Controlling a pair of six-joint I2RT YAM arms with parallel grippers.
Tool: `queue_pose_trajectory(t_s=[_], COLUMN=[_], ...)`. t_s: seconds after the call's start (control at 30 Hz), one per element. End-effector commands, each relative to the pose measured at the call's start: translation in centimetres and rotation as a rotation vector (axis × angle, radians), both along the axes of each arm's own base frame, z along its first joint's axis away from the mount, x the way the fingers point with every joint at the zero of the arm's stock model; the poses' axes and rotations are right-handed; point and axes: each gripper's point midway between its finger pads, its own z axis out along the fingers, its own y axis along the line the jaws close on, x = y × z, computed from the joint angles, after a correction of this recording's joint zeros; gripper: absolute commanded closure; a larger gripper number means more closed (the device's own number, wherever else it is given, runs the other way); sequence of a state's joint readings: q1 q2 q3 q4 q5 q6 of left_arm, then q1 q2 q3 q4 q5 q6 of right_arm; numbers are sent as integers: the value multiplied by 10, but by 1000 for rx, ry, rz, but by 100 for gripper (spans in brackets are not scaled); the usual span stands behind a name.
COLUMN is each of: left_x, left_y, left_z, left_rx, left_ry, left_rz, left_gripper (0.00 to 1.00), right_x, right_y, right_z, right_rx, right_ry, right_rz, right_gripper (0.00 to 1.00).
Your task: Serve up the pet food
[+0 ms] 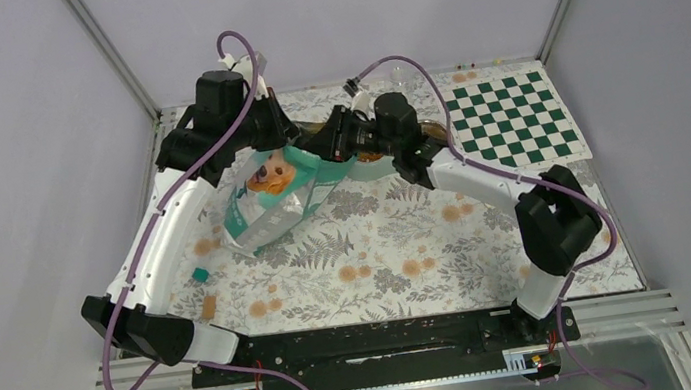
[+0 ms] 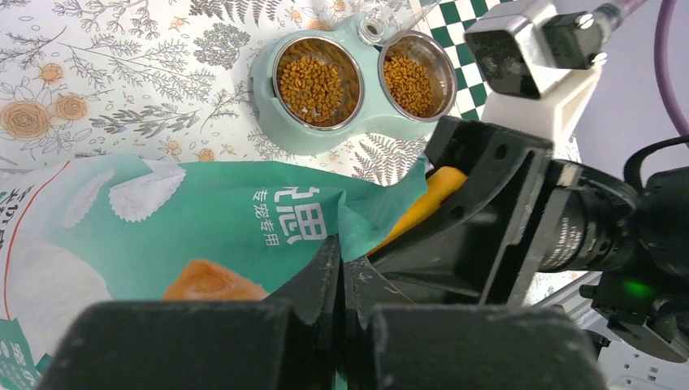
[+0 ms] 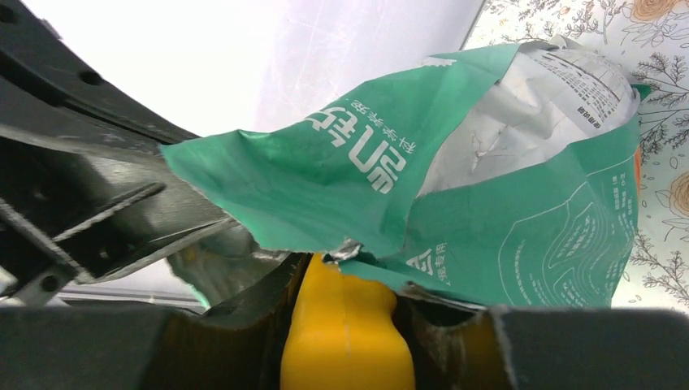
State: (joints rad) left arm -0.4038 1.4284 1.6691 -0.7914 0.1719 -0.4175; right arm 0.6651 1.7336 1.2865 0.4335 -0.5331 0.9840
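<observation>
Closest to the left wrist lens, the left gripper (image 2: 341,264) has its black jaws pressed together on the torn top edge of a crinkled teal foil bag (image 2: 203,219) printed with white characters, holding its mouth up. Reaching into that mouth from the other side, the right gripper (image 3: 348,286) is clamped on the handle of a yellow-orange plastic scoop (image 3: 345,341). The scoop's bowl is hidden inside the bag, so it cannot be told whether it is loaded.

The pet food (image 2: 313,81), small brown dry kibble pellets, already lies in both steel cups of a mint-green plastic double bowl (image 2: 325,140), which stands on the floral tablecloth (image 2: 106,89) just beyond the bag. More presumably sits inside the bag, out of sight.

The kibble looks light, hard and loose. It would likely roll and spill off a tilted scoop, and fingers could hardly pinch it. The sensible hold is indirect, by the scoop handle, carried level to the bowl. The thin, slippery bag edge needs a firm pinch, or it may slide free and let the mouth collapse.
</observation>
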Motion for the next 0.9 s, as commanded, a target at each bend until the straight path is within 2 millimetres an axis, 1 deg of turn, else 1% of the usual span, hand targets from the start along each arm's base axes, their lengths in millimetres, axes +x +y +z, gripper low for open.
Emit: queue_pose_trajectory(t_s=[0.0, 0.27, 0.43, 0.7, 0.87], left_x=[9, 9, 8, 7, 7], left_y=[12, 15, 18, 23, 27], left_z=[52, 53, 56, 62, 65], left_rx=[-35, -23, -17, -17, -14], left_ry=[-174, -184, -193, -210, -221], left_rz=[47, 56, 63, 76, 94], left_gripper=[100, 100, 100, 100, 100], right_x=[-13, -18, -17, -11, -12], right_y=[-29, -57, -73, -102, -116], right_z=[80, 109, 114, 114, 123], right_rx=[198, 204, 199, 197, 229], right_ry=[0, -52, -53, -62, -97], right_rz=[-25, -140, -205, -296, -319], right_gripper=[100, 100, 100, 100, 100])
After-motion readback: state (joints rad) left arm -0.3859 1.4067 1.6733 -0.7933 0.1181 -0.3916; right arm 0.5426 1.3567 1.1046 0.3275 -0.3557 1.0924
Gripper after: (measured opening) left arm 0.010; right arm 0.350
